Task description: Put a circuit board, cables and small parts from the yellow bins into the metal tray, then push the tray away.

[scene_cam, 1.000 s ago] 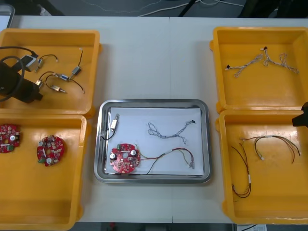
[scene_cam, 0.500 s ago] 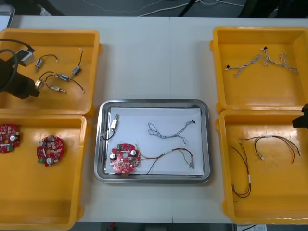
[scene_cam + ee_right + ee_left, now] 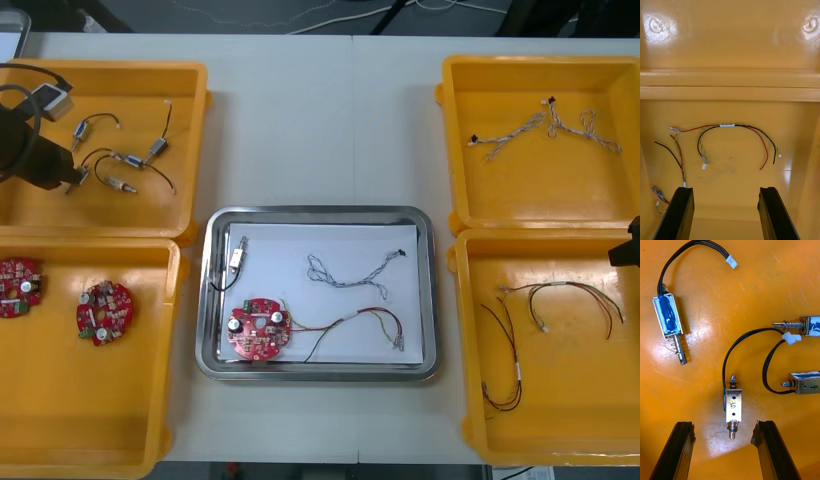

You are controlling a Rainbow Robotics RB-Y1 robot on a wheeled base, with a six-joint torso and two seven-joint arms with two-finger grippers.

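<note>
the left tool [image 3: 723, 426] hangs released over a small metal part [image 3: 733, 410], whose end lies between its fingers [image 3: 681, 444], seemingly lined up for a pinch. the right tool [image 3: 726, 192], also released, idles above cables [image 3: 733, 126]. the tray [image 3: 318, 214] sits well apart, loaded.

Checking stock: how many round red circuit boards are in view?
3. The edge board and the inner board lie in the near left yellow bin; the tray board lies in the metal tray. Others could lie beyond the view's left edge.

An electronics workshop: a light table [image 3: 320, 130], yellow parts bins [image 3: 60, 420], round red circuit boards [image 3: 105, 312], loose cables [image 3: 545, 128].
</note>
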